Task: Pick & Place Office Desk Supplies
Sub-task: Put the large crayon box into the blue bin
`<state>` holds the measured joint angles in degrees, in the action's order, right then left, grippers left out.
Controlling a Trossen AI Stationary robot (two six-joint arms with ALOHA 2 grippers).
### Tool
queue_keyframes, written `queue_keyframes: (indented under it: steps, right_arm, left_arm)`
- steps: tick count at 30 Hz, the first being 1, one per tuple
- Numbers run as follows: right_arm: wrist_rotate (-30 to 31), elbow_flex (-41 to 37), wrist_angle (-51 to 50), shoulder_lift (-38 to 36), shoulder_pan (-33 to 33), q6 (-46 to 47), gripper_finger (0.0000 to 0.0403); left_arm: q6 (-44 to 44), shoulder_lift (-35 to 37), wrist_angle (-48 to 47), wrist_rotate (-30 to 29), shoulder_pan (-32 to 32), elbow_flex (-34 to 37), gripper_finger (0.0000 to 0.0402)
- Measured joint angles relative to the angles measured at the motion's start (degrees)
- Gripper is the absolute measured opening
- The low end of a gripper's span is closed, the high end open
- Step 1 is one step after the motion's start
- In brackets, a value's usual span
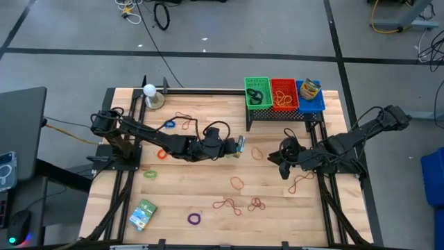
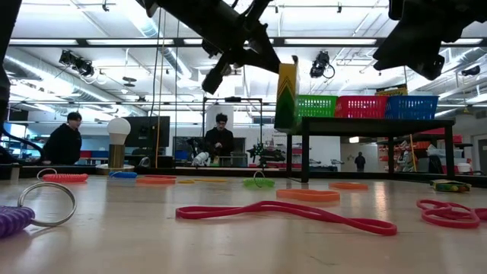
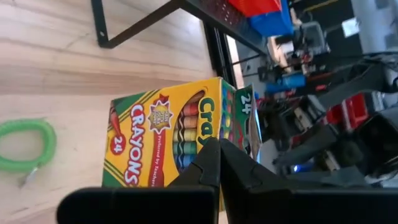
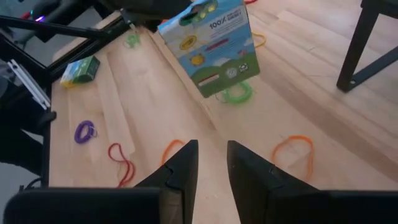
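Observation:
The yellow crayon box (image 1: pixel 239 144) hangs in the air over the middle of the table, with my left gripper (image 1: pixel 231 146) shut on it. In the low view the crayon box (image 2: pixel 287 95) stands upright, well above the wood. My right gripper (image 1: pixel 280 164) hovers to the box's right, slightly open, with nothing between its fingers (image 4: pixel 183 165). Rubber bands and rings lie scattered on the table: red loops (image 1: pixel 229 205), a purple ring (image 1: pixel 193 219), an orange loop (image 1: pixel 237 183). A green-blue packet (image 1: pixel 143 214) lies flat near the front left. My left gripper pinches the crayon box between its two fingers at one end, by the corner where the front face meets a narrow side (image 3: pixel 200 127); the fingers themselves cover the exact spot. They come from the table's left, slanting a little downward. The box hangs clear of the table.
A black stand at the far right carries a green basket (image 1: pixel 257 92), a red basket (image 1: pixel 283 94) and a blue basket (image 1: pixel 310 96). A white ball on a metal base (image 1: pixel 150 94) stands at the far left. People (image 2: pixel 64 137) show beyond the table.

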<state>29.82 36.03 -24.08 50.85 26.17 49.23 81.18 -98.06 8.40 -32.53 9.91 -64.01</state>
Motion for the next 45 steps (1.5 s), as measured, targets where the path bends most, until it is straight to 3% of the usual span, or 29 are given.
queue_keyframes:
  steps: [13,18,26,33,39,45]
  right_arm:
    - [-1.33,0.0,-1.76,0.04,0.02,-0.13,0.0091]
    - [0.79,0.0,-2.12,0.35,0.02,-3.58,0.0091]
    - [3.4,0.0,4.66,7.15,0.0,-8.53,0.0098]
    - [4.86,0.0,13.07,13.61,0.06,-7.66,0.0188]
    - [11.69,0.0,20.26,19.35,0.07,-7.7,0.0277]
    - [18.2,0.0,26.52,24.65,-0.2,-8.4,0.0317]
  left_arm:
    - [11.3,-4.8,6.83,-5.88,1.86,-0.01,0.0001]
    - [14.11,-5.41,8.06,-6.64,1.89,-0.01,0.0001]
    - [16.53,-5.66,8.29,-7.96,1.3,-0.02,0.0001]
    - [15.92,-5.66,8.23,-7.71,0.94,-0.02,0.0001]
    - [15.74,-5.66,8.26,-5.7,0.92,-0.02,0.0001]
    - [15.72,-5.66,8.31,-5.84,0.9,-0.02,0.0001]
